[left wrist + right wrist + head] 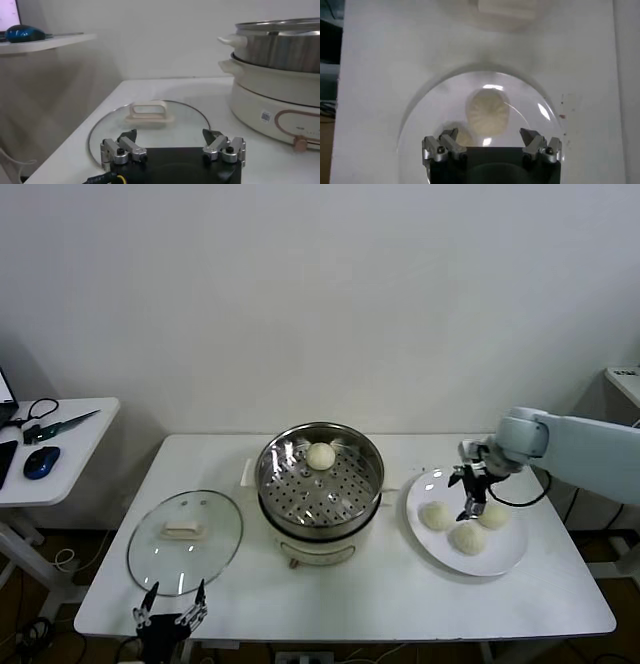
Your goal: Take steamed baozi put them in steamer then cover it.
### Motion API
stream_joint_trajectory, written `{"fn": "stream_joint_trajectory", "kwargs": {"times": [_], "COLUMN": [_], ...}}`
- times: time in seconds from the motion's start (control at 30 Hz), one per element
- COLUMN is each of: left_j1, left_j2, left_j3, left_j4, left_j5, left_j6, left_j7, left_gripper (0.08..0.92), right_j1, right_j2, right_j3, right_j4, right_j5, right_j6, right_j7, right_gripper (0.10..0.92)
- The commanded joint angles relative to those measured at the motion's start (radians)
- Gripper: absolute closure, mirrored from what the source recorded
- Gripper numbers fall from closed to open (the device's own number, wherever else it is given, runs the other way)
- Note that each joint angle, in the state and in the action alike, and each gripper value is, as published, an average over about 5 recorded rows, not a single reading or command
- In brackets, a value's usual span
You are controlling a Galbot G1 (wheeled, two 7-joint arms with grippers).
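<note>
The right gripper (472, 496) is hovering with its claw spread wide over the white plate (500, 563) near the table's right edge, pinching nothing; in the right wrist view its fingers (443, 146) are straddling open air above one pleated baozi (488, 112), with a second bun partly hidden just beside it. Three steamed baozi are lying close together on the plate (436, 516), (469, 537), (493, 516). A fourth baozi (320, 455) is already sitting on the perforated tray toward the back of the steamer (272, 484), which is standing at the middle of the white table (400, 604) on its cream base. The cover (185, 540), a clear glass lid with a cream handle, is lying flat near the table's front left corner, beside the steamer and apart from it. The left gripper (170, 612) is waiting at the table's front edge just in front of the cover, its claw also spread and holding nothing. A computer mouse (40, 462) is resting on a side table (90, 434) beyond the left edge.
</note>
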Motion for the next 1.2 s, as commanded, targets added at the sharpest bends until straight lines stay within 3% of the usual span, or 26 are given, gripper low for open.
{"fn": "stream_joint_trajectory", "kwargs": {"times": [0.03, 0.3, 0.63, 1.0, 1.2], "left_j1": [0.001, -0.003, -0.01, -0.009, -0.003], "left_j2": [0.0, 0.0, 0.0, -0.005, -0.005], "left_j3": [-0.001, -0.012, -0.014, -0.004, -0.005], "left_j4": [0.001, 0.004, 0.006, -0.006, -0.016], "left_j5": [0.0, -0.002, -0.005, -0.002, -0.002], "left_j6": [-0.001, -0.003, -0.001, 0.0, 0.001], "left_j7": [0.0, -0.002, -0.004, -0.006, -0.007], "left_gripper": [0.177, 0.177, 0.177, 0.177, 0.177], "right_j1": [-0.182, -0.21, -0.167, 0.026, 0.346], "right_j2": [0.045, 0.096, 0.109, 0.075, 0.089], "right_j3": [0.133, 0.144, 0.135, 0.009, -0.186], "right_j4": [-0.102, -0.153, -0.128, -0.026, 0.049], "right_j5": [-0.043, -0.053, -0.033, 0.032, 0.116], "right_j6": [-0.043, -0.048, -0.057, -0.06, -0.029], "right_j7": [0.023, 0.038, 0.038, -0.001, -0.062], "right_gripper": [0.203, 0.205, 0.305, 0.375, 0.378]}}
